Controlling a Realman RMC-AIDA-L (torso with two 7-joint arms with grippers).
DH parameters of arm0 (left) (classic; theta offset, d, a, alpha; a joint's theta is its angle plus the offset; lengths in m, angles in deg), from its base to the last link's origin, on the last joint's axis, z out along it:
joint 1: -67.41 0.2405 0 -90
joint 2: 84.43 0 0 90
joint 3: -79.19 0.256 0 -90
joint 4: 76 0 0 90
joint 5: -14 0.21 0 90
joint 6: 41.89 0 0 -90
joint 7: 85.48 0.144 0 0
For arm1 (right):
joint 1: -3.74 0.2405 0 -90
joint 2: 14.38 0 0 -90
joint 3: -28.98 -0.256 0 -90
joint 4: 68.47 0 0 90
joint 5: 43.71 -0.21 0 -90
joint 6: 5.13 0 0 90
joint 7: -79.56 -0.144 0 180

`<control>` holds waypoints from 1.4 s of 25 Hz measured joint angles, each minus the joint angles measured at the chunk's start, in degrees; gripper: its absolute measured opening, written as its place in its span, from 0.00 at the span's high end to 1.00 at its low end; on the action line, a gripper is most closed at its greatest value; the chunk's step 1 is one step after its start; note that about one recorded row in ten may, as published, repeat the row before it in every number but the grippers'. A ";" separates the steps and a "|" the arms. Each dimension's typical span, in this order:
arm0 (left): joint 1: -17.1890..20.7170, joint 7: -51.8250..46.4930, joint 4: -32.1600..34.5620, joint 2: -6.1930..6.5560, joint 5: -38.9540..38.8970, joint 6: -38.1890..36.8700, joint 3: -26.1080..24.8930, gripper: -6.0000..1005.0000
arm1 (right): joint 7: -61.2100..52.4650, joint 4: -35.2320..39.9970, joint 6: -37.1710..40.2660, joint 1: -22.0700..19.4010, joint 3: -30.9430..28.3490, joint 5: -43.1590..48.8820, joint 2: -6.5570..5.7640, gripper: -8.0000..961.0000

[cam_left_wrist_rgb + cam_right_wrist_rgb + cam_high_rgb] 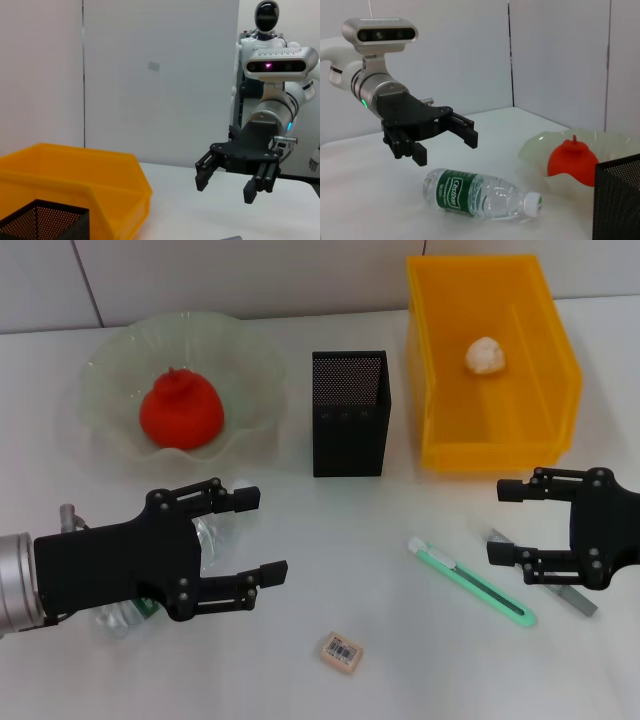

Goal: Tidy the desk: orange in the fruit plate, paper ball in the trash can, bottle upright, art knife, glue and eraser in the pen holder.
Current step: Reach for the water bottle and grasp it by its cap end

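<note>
Bottle (482, 195) lies on its side on the counter (400, 680), near the fruit plate (110, 370), directly under your left hand (245, 535). Close off-centre and the round body may roll away, or the thin plastic may buckle. That hand hovers above it, fingers spread wide. Your right hand (510, 522), also spread, hangs in front of the trash can (440, 455), well above the counter.
</note>
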 joint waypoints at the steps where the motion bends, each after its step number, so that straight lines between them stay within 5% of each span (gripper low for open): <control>1: 0.12 -0.01 0.00 -0.01 0.00 0.07 0.17 0.20 | 0.19 -0.54 -0.05 -0.09 0.00 0.01 -0.05 0.25; 7: 0.38 -1.11 1.24 0.00 1.76 1.31 0.91 0.20 | 1.44 -2.65 -1.02 -0.15 0.00 0.04 -0.27 0.25; 19: 1.59 -14.82 14.11 -0.17 12.33 8.05 2.36 0.20 | 2.55 -5.10 -2.87 -0.04 0.01 0.04 -0.50 0.25; 24: 1.61 -31.28 28.11 -0.19 22.06 15.36 11.47 0.20 | 2.58 -5.18 -3.53 0.10 0.01 0.04 -0.52 0.25; 29: 1.61 -34.23 30.63 -0.19 23.69 15.82 12.94 0.20 | 2.57 -5.76 -4.34 0.63 0.00 0.04 -0.52 0.25; 30: 1.50 -44.16 39.49 -0.19 30.29 15.98 18.79 0.20 | 2.57 -5.76 -4.34 0.63 0.00 0.04 -0.52 0.25; 32: 1.50 -44.16 39.49 -0.19 30.29 15.98 18.79 0.20 | 2.57 -5.95 -4.43 0.83 0.00 0.04 -0.58 0.25; 34: 0.82 -60.83 51.99 -0.20 43.21 14.31 29.15 0.20 | 2.58 -5.99 -4.68 1.02 -0.04 0.02 -0.59 0.25; 35: 0.82 -60.83 51.99 -0.20 43.21 14.31 29.15 0.20 | 2.58 -5.99 -4.68 1.02 -0.04 0.02 -0.59 0.25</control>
